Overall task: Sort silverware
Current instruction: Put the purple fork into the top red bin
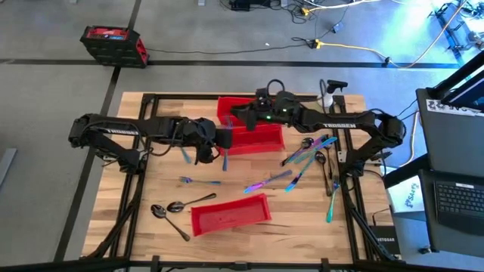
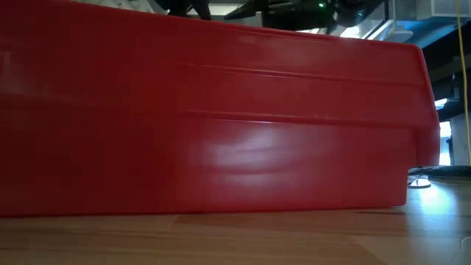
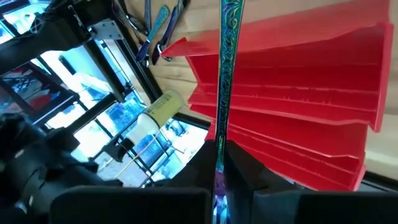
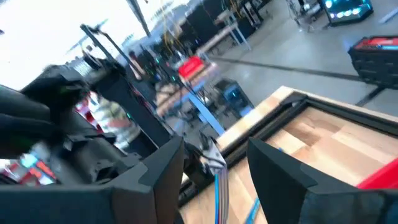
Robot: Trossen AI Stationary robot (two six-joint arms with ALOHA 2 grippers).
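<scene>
A slim iridescent utensil [image 3: 225, 93] is being held by the left gripper [image 3: 219, 186], whose fingers are closed on one end of it. In the left wrist view the long, engraved handle is running straight out from between the jaws, across the stacked red bins [image 3: 298, 99]. Which kind of piece it is cannot be told, because the working end is hidden. In the high view the left gripper [image 1: 224, 140] is hanging at the near edge of the red bins [image 1: 261, 138] at the back of the table [image 1: 151, 181].

The piece is judged to be light, stiff and smooth, so it is probably slippery between the pads. A grip at the very end is letting it swing easily; a hold nearer the middle of the handle would be steadier.

The right gripper [image 4: 214, 168] is standing half open above the back bins, and in its wrist view something thin and bluish [image 4: 219, 186] is showing beyond its fingers; this is not being gripped.

The other silverware is lying loose on the table: a cluster of iridescent pieces [image 1: 306, 155] to the right of the bins, two dark spoons [image 1: 170, 208] beside the front red bin [image 1: 229, 214], and one blue piece [image 1: 198, 180] near the middle.
</scene>
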